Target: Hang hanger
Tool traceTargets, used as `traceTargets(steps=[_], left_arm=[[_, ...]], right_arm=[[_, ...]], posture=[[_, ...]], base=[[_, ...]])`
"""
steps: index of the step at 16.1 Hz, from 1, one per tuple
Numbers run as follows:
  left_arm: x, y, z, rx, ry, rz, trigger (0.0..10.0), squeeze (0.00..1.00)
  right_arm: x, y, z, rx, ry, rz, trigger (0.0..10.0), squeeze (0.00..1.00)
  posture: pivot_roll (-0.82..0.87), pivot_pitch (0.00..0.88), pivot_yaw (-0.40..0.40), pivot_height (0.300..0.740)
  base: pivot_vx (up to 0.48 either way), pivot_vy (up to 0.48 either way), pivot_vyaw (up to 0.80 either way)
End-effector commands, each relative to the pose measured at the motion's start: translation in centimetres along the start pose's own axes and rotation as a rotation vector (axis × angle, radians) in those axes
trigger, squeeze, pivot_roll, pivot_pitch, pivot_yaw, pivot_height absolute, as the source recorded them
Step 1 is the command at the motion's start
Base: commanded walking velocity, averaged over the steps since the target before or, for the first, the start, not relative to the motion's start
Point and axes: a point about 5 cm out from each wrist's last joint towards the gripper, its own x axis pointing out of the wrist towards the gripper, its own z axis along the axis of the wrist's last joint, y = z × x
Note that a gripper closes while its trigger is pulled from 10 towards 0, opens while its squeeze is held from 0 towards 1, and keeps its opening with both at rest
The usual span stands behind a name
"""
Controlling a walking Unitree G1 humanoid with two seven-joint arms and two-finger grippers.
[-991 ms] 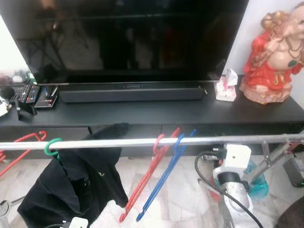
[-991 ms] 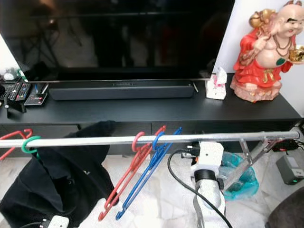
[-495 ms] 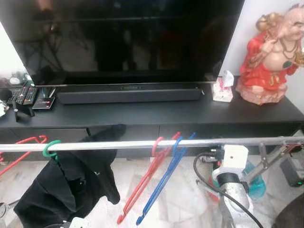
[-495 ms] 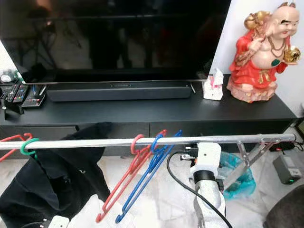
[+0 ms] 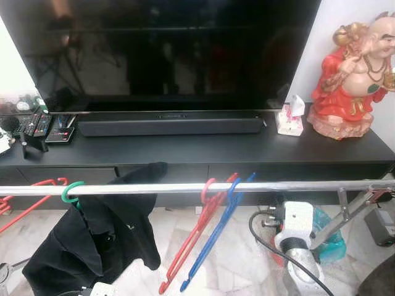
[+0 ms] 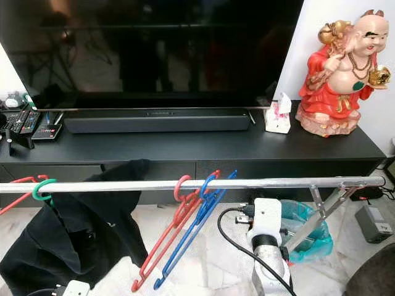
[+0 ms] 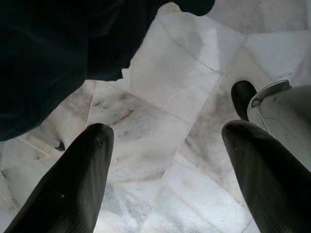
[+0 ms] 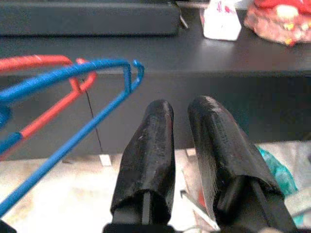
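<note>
- A shiny metal rail (image 6: 185, 184) runs across in front of the robot, from side to side.
- A blue hanger (image 6: 196, 229) hangs on the rail by its hook, tilted, touching a red hanger (image 6: 165, 243) beside it.
- Farther left, a green hook (image 6: 41, 187) holds a black garment (image 6: 68, 240).
- The rail is bare to the right of the blue hanger.
- The right gripper (image 8: 180, 127) is just beside the blue hanger's corner, not touching it. Its fingers are nearly together and hold nothing.
- The left gripper (image 7: 167, 170) hangs low over the marble floor (image 7: 165, 87), near the garment. Its fingers are wide apart.
- Behind the rail stand a black TV stand (image 5: 247, 151) and a red statue (image 6: 339, 77).
</note>
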Motion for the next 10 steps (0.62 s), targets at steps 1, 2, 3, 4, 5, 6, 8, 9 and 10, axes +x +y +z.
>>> traceTargets(steps=[1, 2, 3, 4, 5, 6, 8, 9, 10], left_arm=[[-0.1, 0.3, -0.4, 0.01, 0.007, 0.009, 10.0, 0.0], [-0.1, 0.3, -0.4, 0.009, 0.007, 0.011, 10.0, 0.0], [-0.1, 0.3, -0.4, 0.009, 0.007, 0.012, 10.0, 0.0], [-0.1, 0.3, -0.4, 0.01, 0.007, 0.012, 10.0, 0.0], [-0.1, 0.3, -0.4, 0.011, 0.007, 0.012, 10.0, 0.0], [-0.1, 0.3, -0.4, 0.013, 0.006, 0.011, 10.0, 0.0], [-0.1, 0.3, -0.3, 0.016, 0.003, 0.012, 10.0, 0.0], [-0.1, 0.3, -0.3, 0.017, 0.003, 0.012, 10.0, 0.0], [-0.1, 0.4, -0.3, 0.02, 0.002, 0.013, 10.0, 0.0]], right_arm=[[0.2, -0.3, 0.1, -0.002, -0.007, -0.026, 10.0, 0.0], [0.2, -0.4, 0.0, -0.003, -0.011, -0.047, 10.0, 0.0], [0.0, -0.4, 0.1, 0.01, -0.03, -0.046, 10.0, 0.0], [-0.3, -0.4, 0.3, 0.026, -0.058, -0.049, 10.0, 0.0], [-0.5, -0.4, 0.3, 0.028, -0.07, -0.053, 10.0, 0.0], [-1.2, -0.5, 0.2, 0.034, -0.087, -0.061, 10.0, 0.0], [-2.1, -0.6, -0.4, 0.026, -0.073, -0.067, 10.0, 0.0], [-2.3, -0.6, -0.6, 0.024, -0.065, -0.07, 10.0, 0.0], [-2.7, -0.2, -1.6, 0.002, -0.003, -0.063, 10.0, 0.0]], posture=[[-0.02, 0.0, 0.002, 0.74], [-0.02, 0.0, 0.001, 0.74], [-0.02, 0.0, 0.001, 0.74], [-0.02, 0.0, 0.001, 0.74], [-0.02, 0.0, 0.001, 0.74], [-0.02, 0.0, 0.0, 0.74], [-0.02, 0.0, 0.0, 0.74], [-0.02, 0.0, 0.0, 0.74], [-0.02, 0.0, 0.002, 0.74]], base=[[0.0, 0.0, 0.0], [0.0, 0.0, 0.0], [0.0, 0.0, 0.0], [0.0, 0.0, 0.0], [0.0, 0.0, 0.0], [0.0, 0.0, 0.0], [0.0, 0.0, 0.0], [0.0, 0.0, 0.0], [0.0, 0.0, 0.0]])
